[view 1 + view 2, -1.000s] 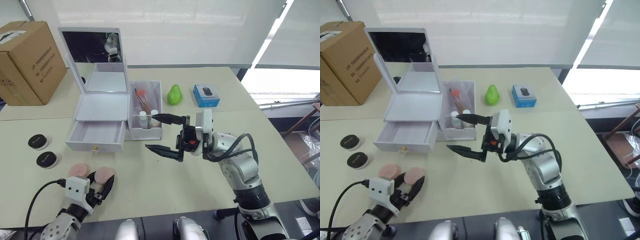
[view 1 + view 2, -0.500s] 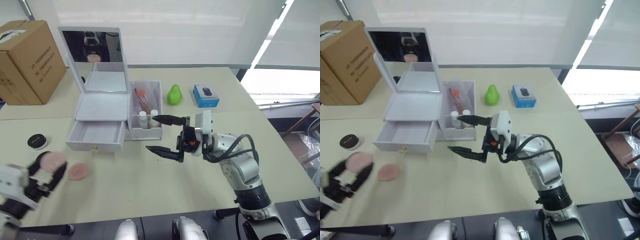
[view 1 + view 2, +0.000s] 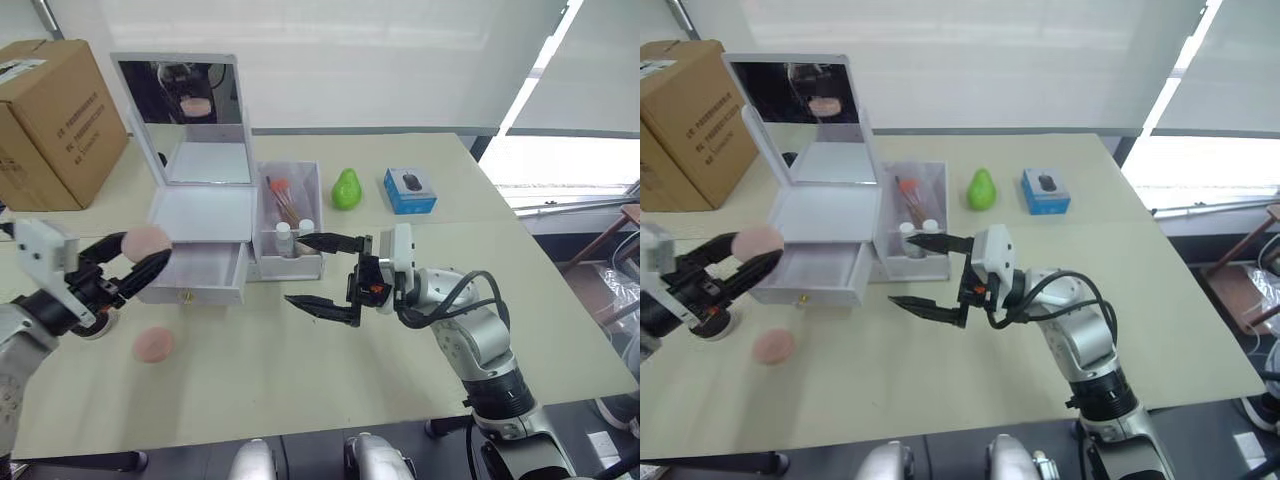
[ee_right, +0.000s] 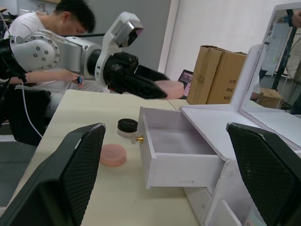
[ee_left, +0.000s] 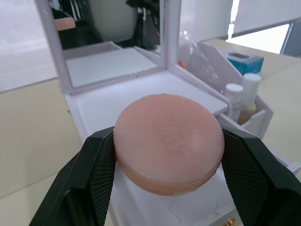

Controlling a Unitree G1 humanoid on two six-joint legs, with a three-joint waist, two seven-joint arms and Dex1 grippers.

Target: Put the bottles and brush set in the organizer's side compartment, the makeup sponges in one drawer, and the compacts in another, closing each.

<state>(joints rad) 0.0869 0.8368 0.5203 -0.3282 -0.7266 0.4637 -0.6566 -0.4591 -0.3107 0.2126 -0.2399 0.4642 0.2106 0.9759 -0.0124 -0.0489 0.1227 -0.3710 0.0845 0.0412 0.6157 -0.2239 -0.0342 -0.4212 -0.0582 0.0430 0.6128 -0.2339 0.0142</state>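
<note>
Left gripper raised off the table, arm reaching in from the robot's left, fingers clamped on a pink makeup sponge, one black pad on each side of the disc. It hangs in the air just in front of the organizer's open drawer, higher than it. Second pink sponge lies flat on the table nearer the robot, apart from the organizer. One black compact sits on the table beside the drawer front; in the head views it is mostly hidden behind the left gripper. Organizer mirror lid stands upright. Side compartment already holds two white-capped bottles and the brush set. Right gripper held out over the table in front of the side compartment, forearm roughly level and pointing toward the robot's left, fingers spread wide with nothing between them. Green pear and blue box stand further back; cardboard carton at far left. A seated person shows behind the left arm in the right wrist view.
</note>
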